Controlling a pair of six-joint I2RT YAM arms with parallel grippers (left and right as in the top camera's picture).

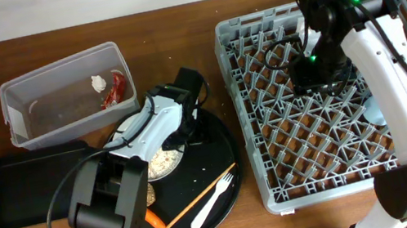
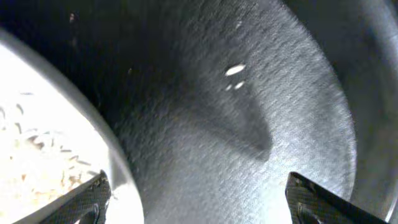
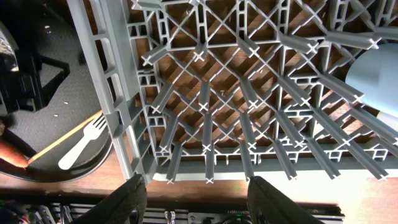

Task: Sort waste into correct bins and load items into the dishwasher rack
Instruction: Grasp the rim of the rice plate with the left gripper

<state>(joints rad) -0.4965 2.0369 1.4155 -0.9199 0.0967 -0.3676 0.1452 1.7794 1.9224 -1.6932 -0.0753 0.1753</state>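
- Dishwasher rack: grey pegged crate at 3 o'clock on the tabletop. A light-blue cup sits inside by its 3 o'clock wall.
- Clear tub: at 10 o'clock, holding the red wrapper and the white paper wad.
- Shallow black tray: at 9 o'clock.
- Round black tray: centre, carrying the speckled plate with crumbs, white fork, chopstick and carrot.
- Left claw: apart, empty, at the plate's rim.
- Right claw: apart, empty, above the rack.
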